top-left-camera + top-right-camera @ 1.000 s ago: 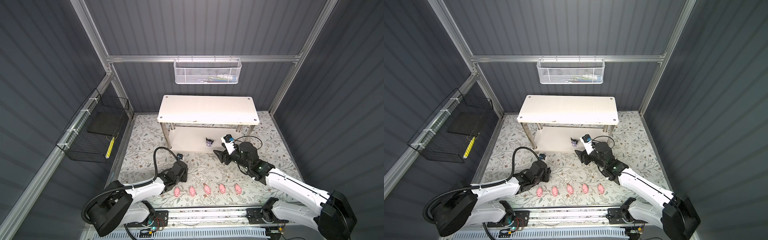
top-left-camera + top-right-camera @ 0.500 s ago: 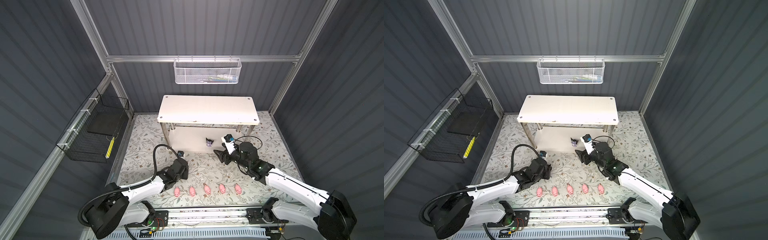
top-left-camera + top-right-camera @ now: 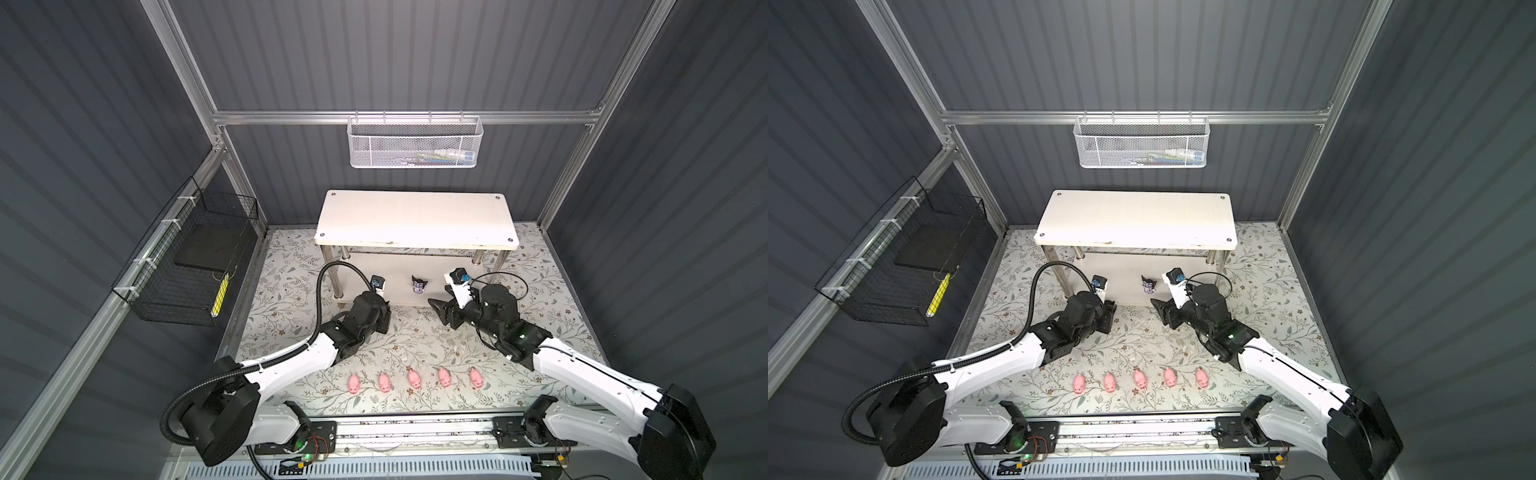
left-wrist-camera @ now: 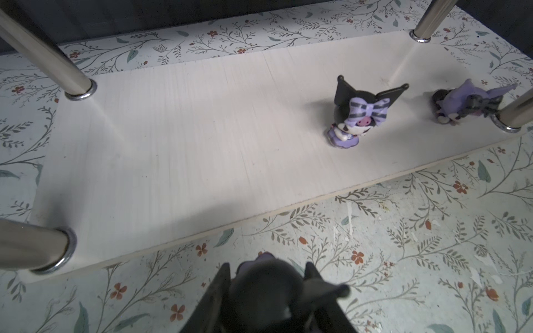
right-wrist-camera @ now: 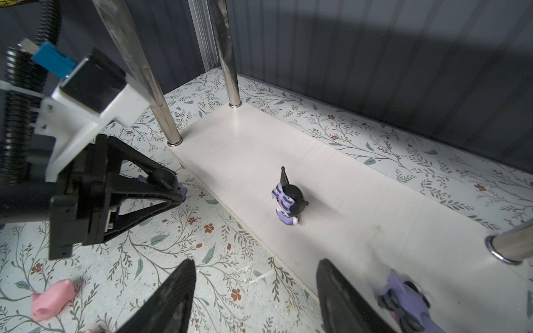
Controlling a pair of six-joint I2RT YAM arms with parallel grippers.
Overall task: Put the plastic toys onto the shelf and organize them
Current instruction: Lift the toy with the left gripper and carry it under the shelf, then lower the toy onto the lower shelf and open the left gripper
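Left gripper (image 4: 268, 271) advanced; 1 figure (image 4: 265, 288) seemingly clamped.

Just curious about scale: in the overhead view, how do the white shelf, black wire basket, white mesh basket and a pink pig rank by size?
Largest: shelf and black wire basket, about alike in a top view, too close to rank.
Then: white mesh basket.
Smallest by far: pink pig.

a white shelf (image 3: 1136, 222) stands at the back of a floral mat (image 3: 1017, 291), with two purple figures (image 3: 1148, 285) on its lower board. the left gripper (image 3: 1108, 316) and right gripper (image 3: 1158, 312) sit low just before that board, either side of one figure. five pigs (image 3: 1140, 379) lie in a row near the mat's front edge, well apart from the shelf.
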